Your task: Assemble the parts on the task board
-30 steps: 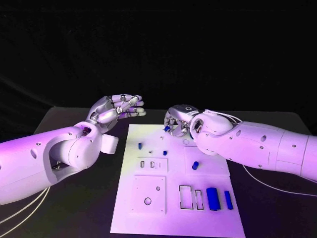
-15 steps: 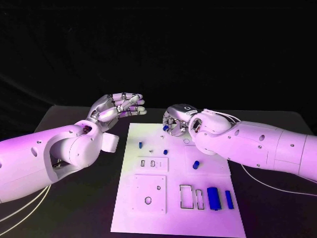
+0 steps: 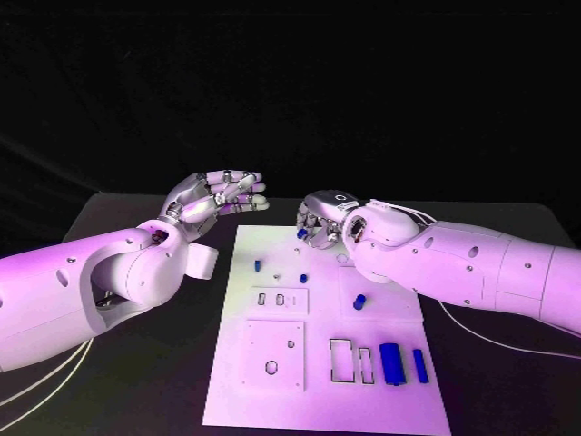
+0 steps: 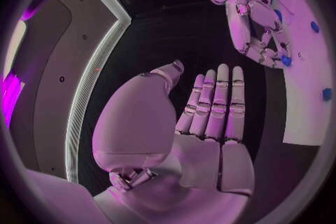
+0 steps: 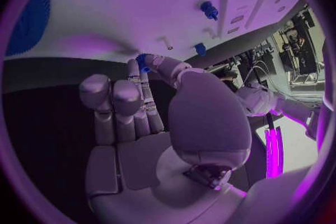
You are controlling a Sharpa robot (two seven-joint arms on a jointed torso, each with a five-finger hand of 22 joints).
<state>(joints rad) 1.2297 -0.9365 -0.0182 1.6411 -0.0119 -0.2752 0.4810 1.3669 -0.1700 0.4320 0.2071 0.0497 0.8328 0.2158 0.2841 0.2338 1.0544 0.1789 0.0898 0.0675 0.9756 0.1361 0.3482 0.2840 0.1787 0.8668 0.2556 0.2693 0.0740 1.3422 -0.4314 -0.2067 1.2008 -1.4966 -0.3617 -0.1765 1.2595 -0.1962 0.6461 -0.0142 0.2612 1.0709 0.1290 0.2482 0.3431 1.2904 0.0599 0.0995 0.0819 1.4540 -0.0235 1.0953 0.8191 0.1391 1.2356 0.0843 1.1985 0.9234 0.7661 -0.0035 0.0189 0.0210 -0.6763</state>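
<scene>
One blue part (image 3: 304, 233) is pinched in the right robot hand (image 3: 322, 221) above the board's (image 3: 320, 400) upper-centre edge, while the left robot hand (image 3: 216, 201) hovers open.

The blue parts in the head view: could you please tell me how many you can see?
6: one at the right hand's fingers, three small ones mid-board, and two long ones side by side at the near right. The right arm may hide more.
</scene>
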